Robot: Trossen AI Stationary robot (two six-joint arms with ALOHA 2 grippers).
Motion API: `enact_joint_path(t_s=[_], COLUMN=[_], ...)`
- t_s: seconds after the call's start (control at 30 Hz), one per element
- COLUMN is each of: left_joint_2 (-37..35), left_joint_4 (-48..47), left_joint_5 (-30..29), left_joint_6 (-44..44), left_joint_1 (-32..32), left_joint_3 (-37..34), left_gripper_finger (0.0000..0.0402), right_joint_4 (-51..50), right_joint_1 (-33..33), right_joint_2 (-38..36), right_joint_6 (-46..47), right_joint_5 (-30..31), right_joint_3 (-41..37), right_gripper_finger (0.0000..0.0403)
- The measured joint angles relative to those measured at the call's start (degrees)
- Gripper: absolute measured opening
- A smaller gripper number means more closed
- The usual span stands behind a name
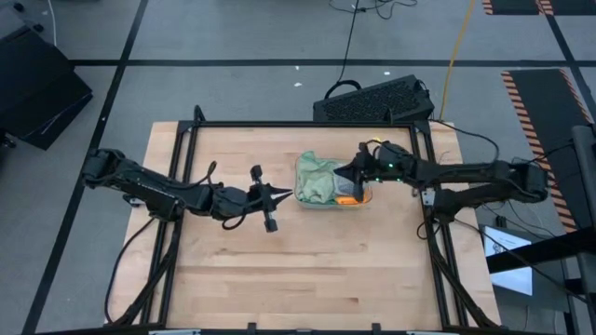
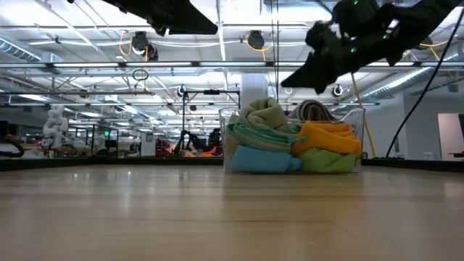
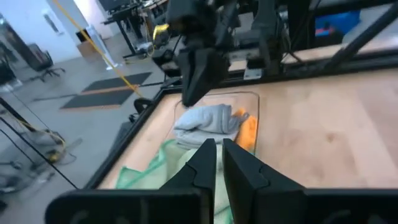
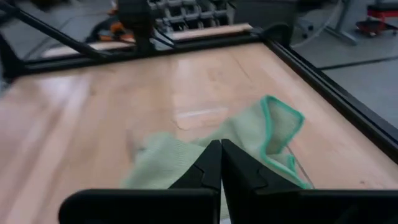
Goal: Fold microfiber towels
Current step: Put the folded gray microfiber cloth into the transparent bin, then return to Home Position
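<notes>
A clear tray (image 2: 358, 119) right of the table's middle holds a heap of microfiber towels: pale sage green (image 1: 317, 177) on top, orange (image 2: 330, 136), bright blue (image 2: 261, 158), bright green (image 2: 322, 159) and grey (image 3: 205, 121). My right gripper (image 1: 349, 174) hangs shut above the heap (image 2: 297, 76), clear of it, with the pale green towel (image 4: 249, 134) below its fingers. My left gripper (image 1: 279, 194) hovers above the table just left of the tray, pointing at it. Its fingers (image 3: 219, 152) are shut but for a slim gap and hold nothing.
A black frame (image 1: 298, 124) runs along the table's far edge and down both sides. A black keyboard-like unit (image 1: 372, 100) lies beyond the far edge. Bare wood (image 1: 298, 270) spreads across the near half of the table.
</notes>
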Motion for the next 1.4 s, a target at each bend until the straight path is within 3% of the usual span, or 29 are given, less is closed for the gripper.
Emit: enact_joint_path(t_s=[0.17, 0.43, 0.63, 0.73, 0.87, 1.0, 1.4], left_joint_2=[-0.5, -7.2, -11.2, -13.0, -13.8, -13.8, -13.8], left_joint_4=[-0.3, -10.3, 1.6, 7.6, 7.3, 7.1, 7.1], left_joint_5=[1.7, 1.9, 1.5, -1.2, -4.6, -5.0, 10.6], left_joint_6=[-2.2, -4.3, -6.3, -4.2, 1.3, -4.4, -4.8], left_joint_1=[-0.1, -1.0, -0.7, -0.6, 0.6, 2.0, 11.3], left_joint_3=[0.0, -1.8, -14.3, -18.7, -22.1, -22.6, -22.6], left_gripper_finger=[0.0031, 0.003, 0.003, 0.003, 0.0031, 0.0031, 0.003], right_joint_4=[-6.9, -16.4, -16.9, -13.8, -7.1, -1.8, -0.4], right_joint_1=[4.4, 13.8, 19.8, 21.0, 21.4, 21.3, 21.3], right_joint_2=[-8.3, -18.3, -22.3, -24.1, -26.3, -29.6, -39.1], right_joint_6=[0.4, -6.3, -9.8, -10.2, -11.5, -13.2, -15.2], right_joint_5=[0.4, 10.4, 19.8, 19.8, 19.5, 19.4, 14.8], right_joint_3=[0.0, 0.0, -3.9, -8.5, -14.8, -19.2, -24.4], right_gripper_finger=[0.0, 0.0, 0.0, 0.0, 0.0, 0.0, 0.0])
